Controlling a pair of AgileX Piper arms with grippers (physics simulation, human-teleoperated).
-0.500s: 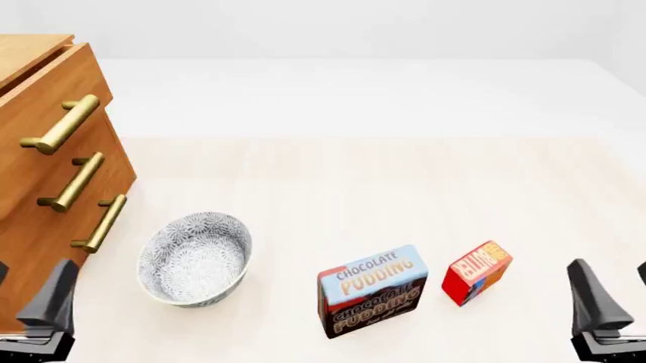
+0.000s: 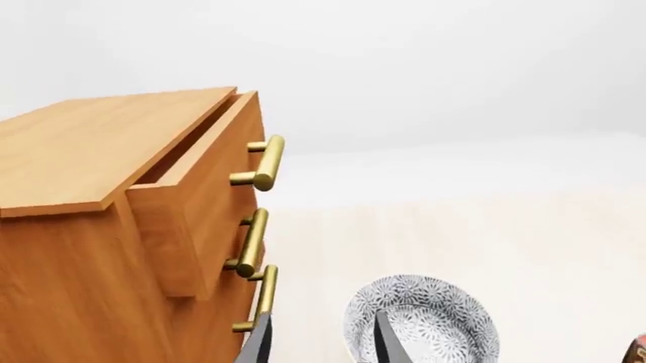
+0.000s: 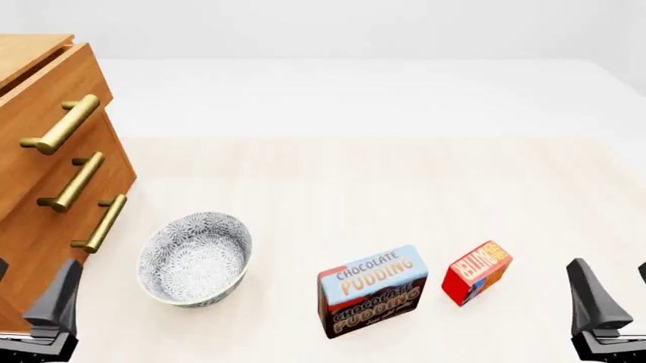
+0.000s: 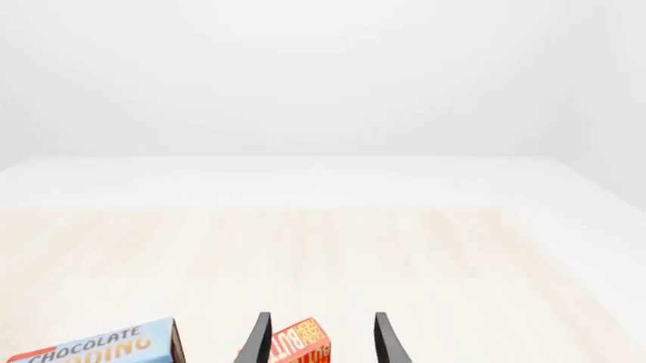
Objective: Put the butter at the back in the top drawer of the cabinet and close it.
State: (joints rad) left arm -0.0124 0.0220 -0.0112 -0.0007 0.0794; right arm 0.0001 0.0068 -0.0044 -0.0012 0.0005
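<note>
The butter, a small red box with an orange face, stands on the table to the right of the pudding box. In the right wrist view the butter lies ahead, in line with the gap of my open right gripper, which is not touching it. My right gripper sits at the front right edge. At the left stands the cabinet, with its top drawer pulled out a little. My left gripper is open and empty at the front left, below the cabinet's handles. It appears as the left gripper in its wrist view.
A patterned white bowl stands between the cabinet and the blue-and-brown Chocolate Pudding box. The bowl lies just ahead of my left fingers. Brass bar handles stick out from all three drawer fronts.
My left gripper has shifted very slightly. The objects, the drawer and the right gripper stay as they were.
</note>
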